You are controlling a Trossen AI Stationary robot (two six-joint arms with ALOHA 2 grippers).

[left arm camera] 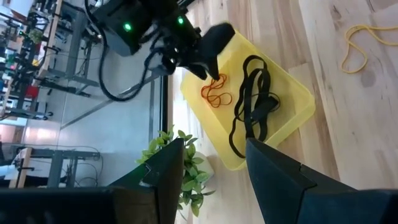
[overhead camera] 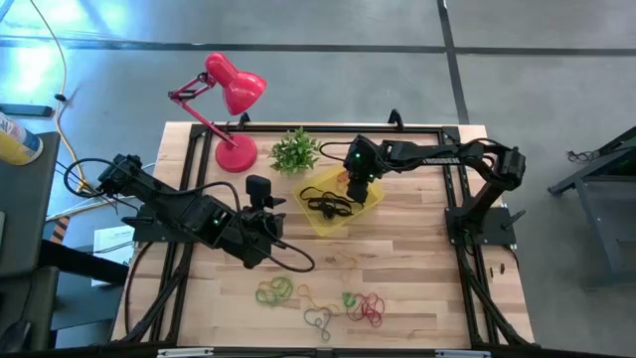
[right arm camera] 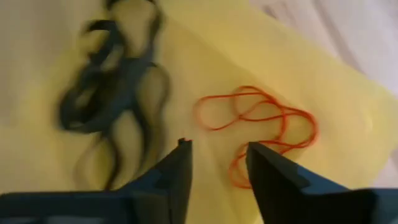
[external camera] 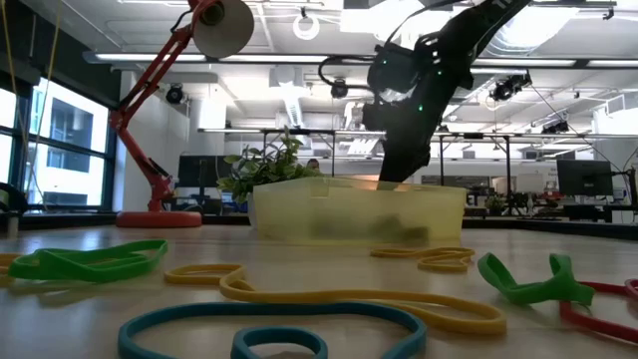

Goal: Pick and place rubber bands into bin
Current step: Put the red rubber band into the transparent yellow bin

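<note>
High view: right gripper (overhead camera: 356,191) over the bin (overhead camera: 370,207); loose rubber bands (overhead camera: 318,303) near the table's front edge — open wood around them.
Low view: bands lie flat, light, floppy — pinch one strand.
Left wrist: left gripper (left arm camera: 211,167) spread, empty.
Right wrist: fingers parted, orange band (right arm camera: 261,127) lying free in the bin.

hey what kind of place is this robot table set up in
Probably a robotics lab or open workshop. The low view shows a big room with ceiling lights, monitors and metal frames behind the table; the high view shows a bare concrete floor.
</note>
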